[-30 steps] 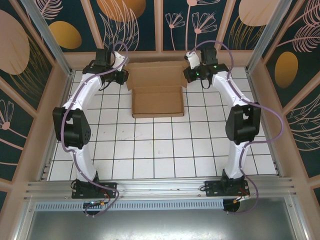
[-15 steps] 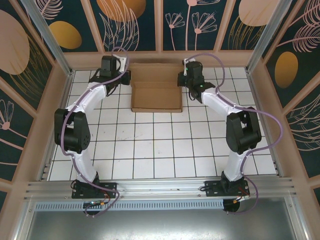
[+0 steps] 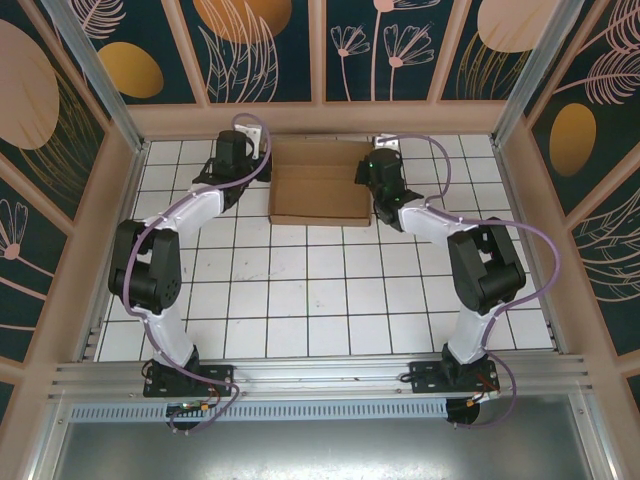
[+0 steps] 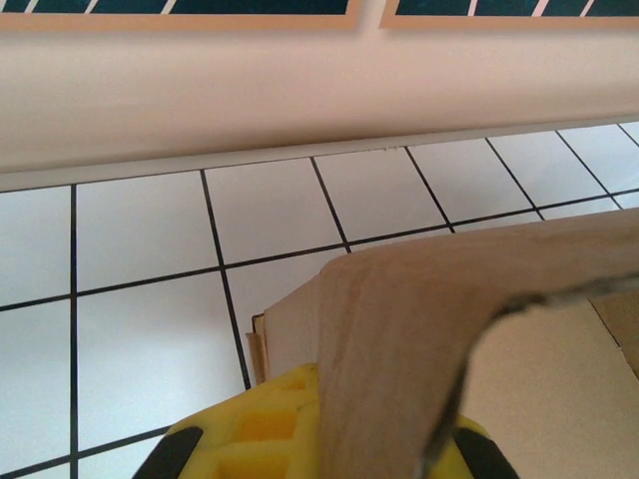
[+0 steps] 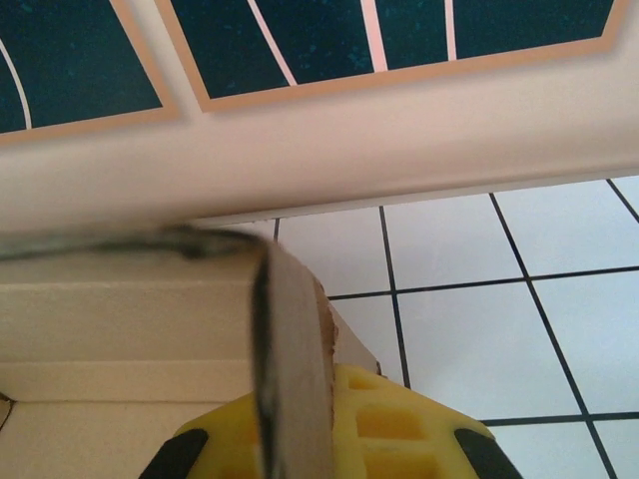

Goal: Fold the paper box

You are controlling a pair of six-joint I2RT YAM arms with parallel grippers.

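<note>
While the plain brown corrugated cardboard box (image 3: 318, 190) sits far back on the white tiled table (image 3: 300, 300), the left gripper (image 3: 258, 168) is at the box's left side, the right gripper (image 3: 372, 172) at its right. A raised cardboard flap (image 4: 399, 329) runs between each pair of yellow fingers (image 4: 250, 434), and each pair has closed on it.

From above, the left gripper (image 3: 252, 160) and right gripper (image 3: 372, 172) hide their fingertips under their own wrist housings, but both are closed on the paper box (image 3: 318, 190). At the left wrist, a cardboard flap (image 4: 399, 329) covers most of the yellow pads (image 4: 260, 429) and runs off the right and bottom edges. At the right wrist, a blurred flap edge (image 5: 290, 349) hides part of the pads (image 5: 389, 429) there, and the box is cut off at left and bottom.
</note>
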